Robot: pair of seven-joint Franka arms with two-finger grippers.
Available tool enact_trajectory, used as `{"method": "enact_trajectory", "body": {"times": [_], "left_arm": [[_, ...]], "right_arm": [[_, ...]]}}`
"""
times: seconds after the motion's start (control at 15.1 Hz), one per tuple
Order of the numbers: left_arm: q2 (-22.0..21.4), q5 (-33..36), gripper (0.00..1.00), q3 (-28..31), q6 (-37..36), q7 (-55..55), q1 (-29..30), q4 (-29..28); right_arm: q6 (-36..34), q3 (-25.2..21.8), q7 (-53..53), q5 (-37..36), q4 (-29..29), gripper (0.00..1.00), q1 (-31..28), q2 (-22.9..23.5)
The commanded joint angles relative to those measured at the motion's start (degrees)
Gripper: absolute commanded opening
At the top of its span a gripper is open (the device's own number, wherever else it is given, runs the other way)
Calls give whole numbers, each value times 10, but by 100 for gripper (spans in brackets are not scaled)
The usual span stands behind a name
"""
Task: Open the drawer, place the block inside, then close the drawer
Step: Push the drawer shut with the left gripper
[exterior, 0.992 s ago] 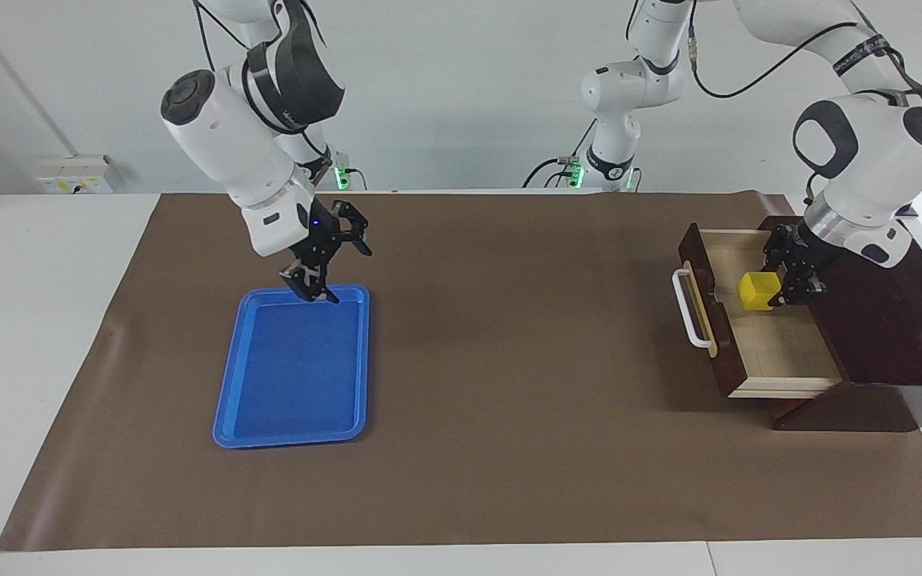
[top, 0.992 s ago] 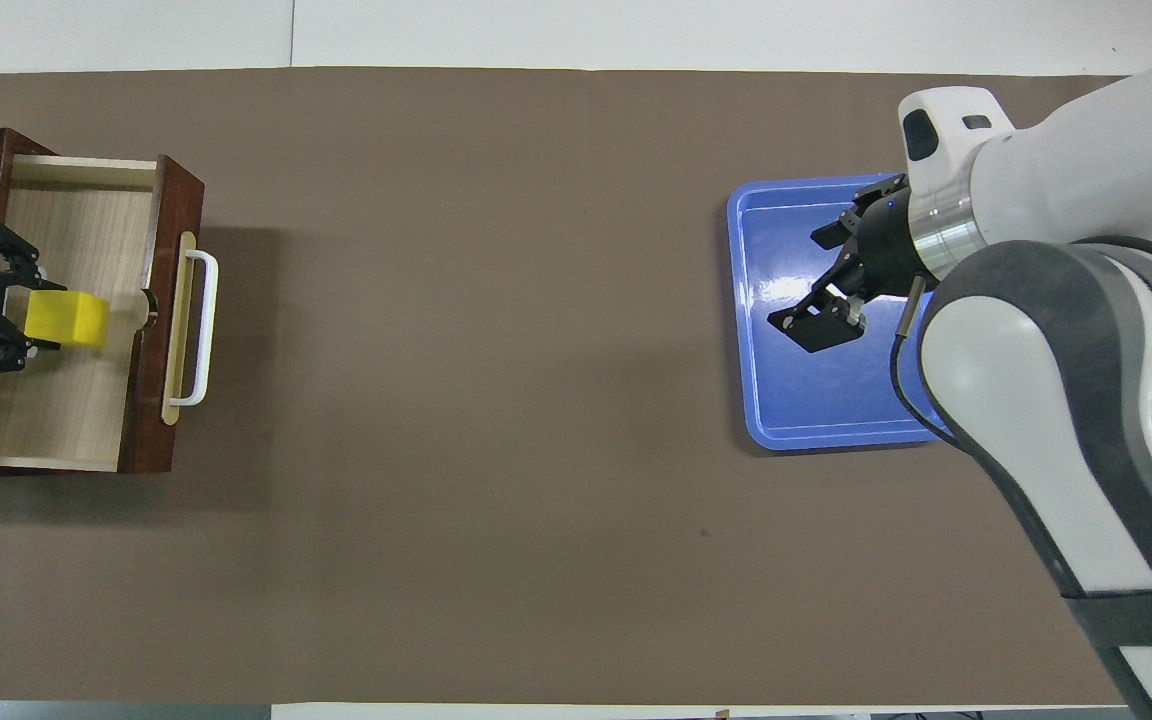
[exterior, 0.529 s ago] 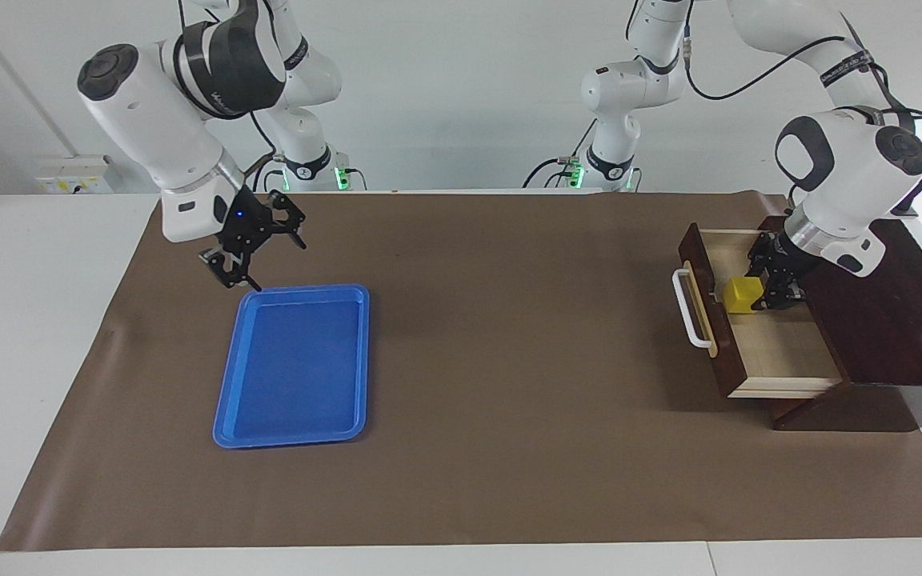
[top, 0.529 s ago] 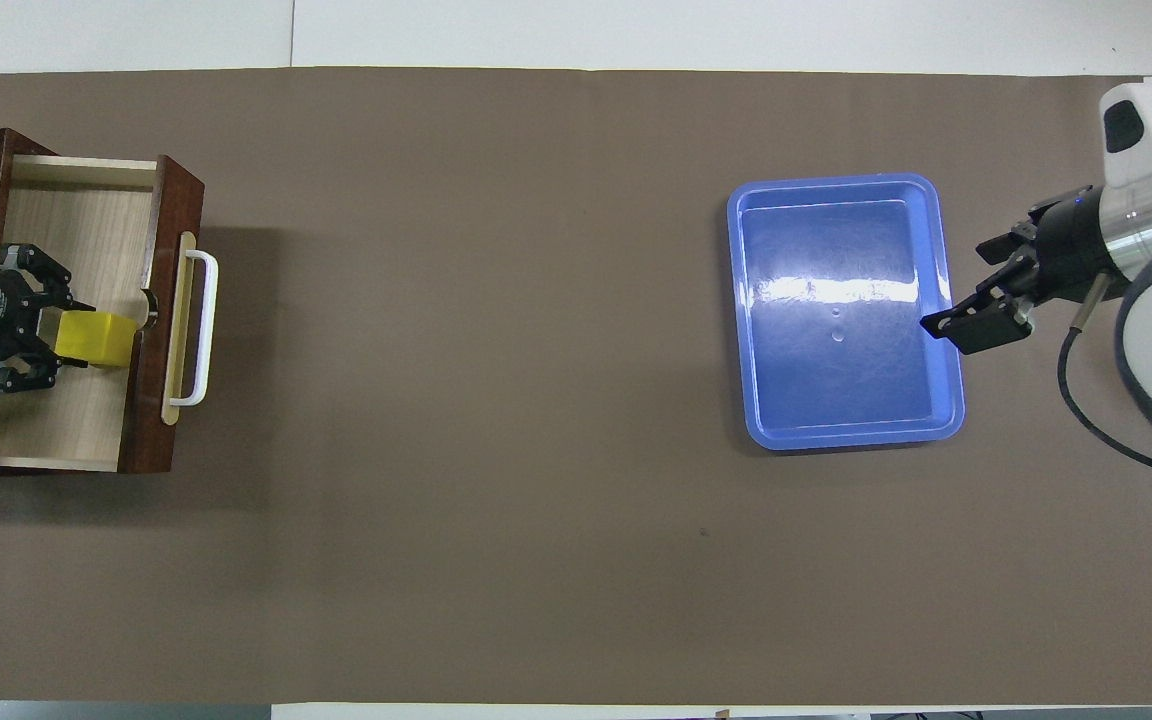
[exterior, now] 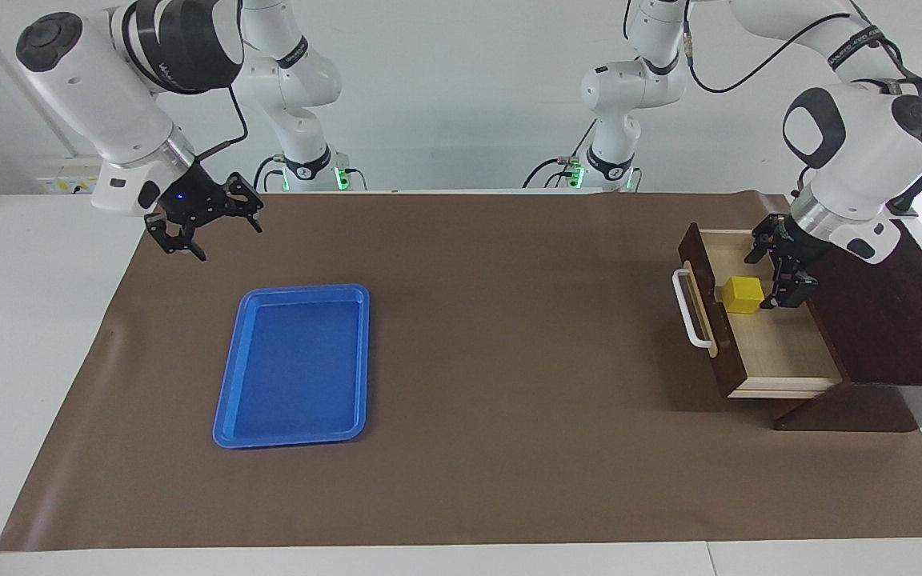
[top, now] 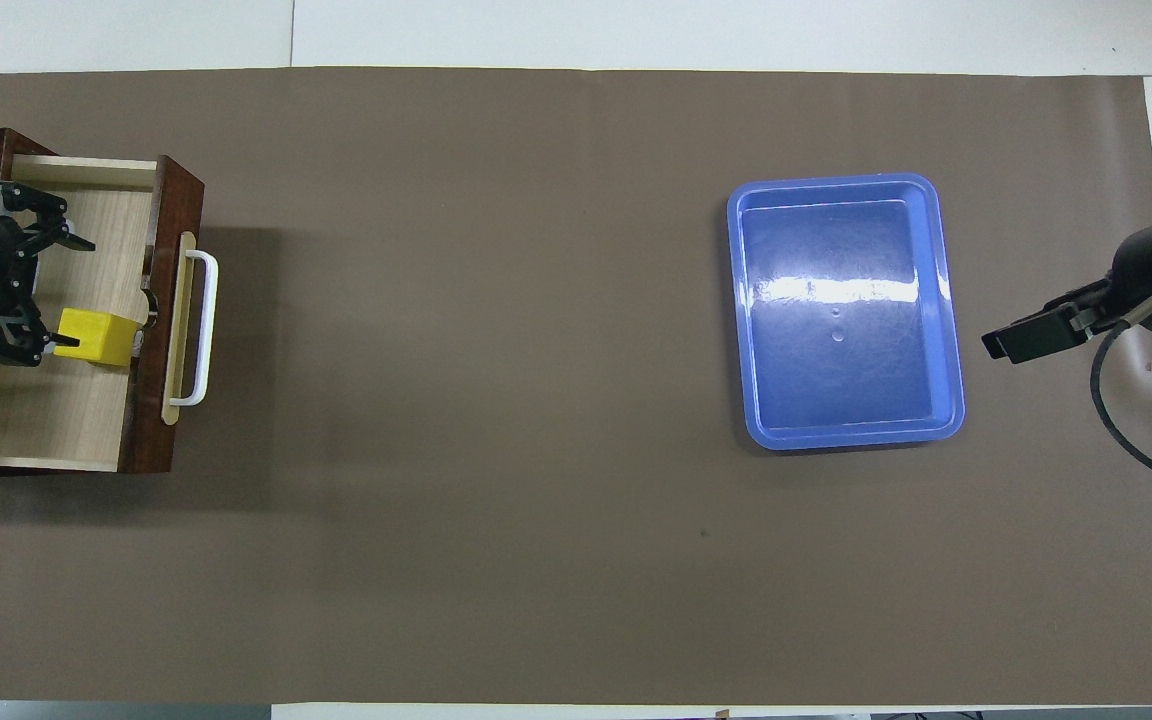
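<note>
The block (exterior: 743, 294) rests in the open drawer (exterior: 773, 336), frame right. Left gripper (exterior: 777, 268), spread: lift clear before pushing the handle (exterior: 691, 309). Right gripper (exterior: 197, 220), spread, waits upper left.

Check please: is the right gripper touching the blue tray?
Apart. The facing view shows the right gripper up over the brown mat, with bare mat between it and the blue tray.
</note>
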Motion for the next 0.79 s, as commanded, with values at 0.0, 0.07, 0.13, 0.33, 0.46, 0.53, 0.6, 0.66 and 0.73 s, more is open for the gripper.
{"method": "enact_trajectory", "body": {"times": [0.0, 0.07, 0.13, 0.33, 0.46, 0.53, 0.6, 0.66, 0.73], "left_arm": [[25, -1, 100, 5, -16, -73, -53, 19], [18, 1, 100, 6, 9, -94, -72, -6], [5, 1, 100, 6, 37, -106, -84, -39], [-14, 4, 100, 6, 103, -110, -83, -113], [-14, 17, 100, 7, 112, -103, -56, -115], [-14, 19, 100, 8, 116, -94, -50, -115], [-13, 22, 100, 8, 118, -73, -42, -115], [-13, 22, 100, 8, 118, -55, -30, -114], [-12, 22, 100, 8, 118, -41, -23, -109]], "right_arm": [[-36, 3, 106, -30, -3, 100, -4, -28], [-50, 3, 141, -38, -3, 100, -4, -34], [-61, 3, 169, -43, -3, 100, -4, -39], [-76, 3, 246, -51, -4, 100, -5, -45], [-72, 7, 256, -73, -6, 100, -5, -46], [-71, 7, 256, -76, -6, 100, -5, -46], [-70, 6, 256, -77, -6, 100, -5, -46], [-70, 6, 255, -79, -6, 100, -6, -46], [-70, 5, 246, -79, -6, 100, -6, -48]]}}
